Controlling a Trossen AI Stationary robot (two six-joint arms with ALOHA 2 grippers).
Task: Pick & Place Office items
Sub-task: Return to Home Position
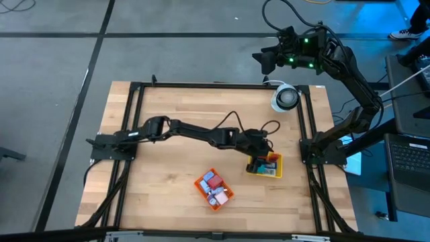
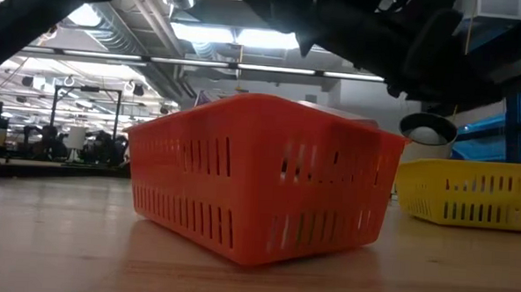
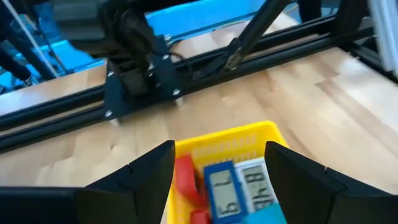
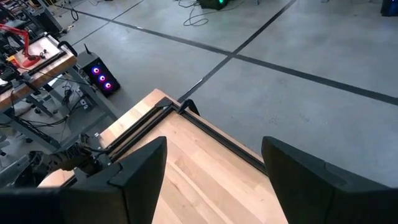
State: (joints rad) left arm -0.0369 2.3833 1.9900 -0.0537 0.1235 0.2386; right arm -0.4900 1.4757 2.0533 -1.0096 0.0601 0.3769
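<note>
Small office items lie in two baskets. Red, pink and pale blue pieces fill the orange basket (image 1: pixel 213 189) (image 2: pixel 259 177) near the table's front middle. Red and blue pieces (image 3: pixel 217 186) lie in the yellow basket (image 1: pixel 274 168) (image 3: pixel 224 140) (image 2: pixel 470 195) to its right. My left gripper (image 1: pixel 259 160) (image 3: pixel 221 165) hangs open just above the yellow basket, one finger on each side of its pieces, touching nothing. My right gripper (image 1: pixel 269 59) (image 4: pixel 214 162) is open and raised high beyond the table's far right corner.
A white round device (image 1: pixel 285 97) (image 2: pixel 428 131) sits by the far right corner. A black frame rail (image 1: pixel 222 85) runs along the table's edges. Bare wood (image 1: pixel 168 175) lies left of the orange basket. Laptops (image 1: pixel 410 158) stand off the table's right side.
</note>
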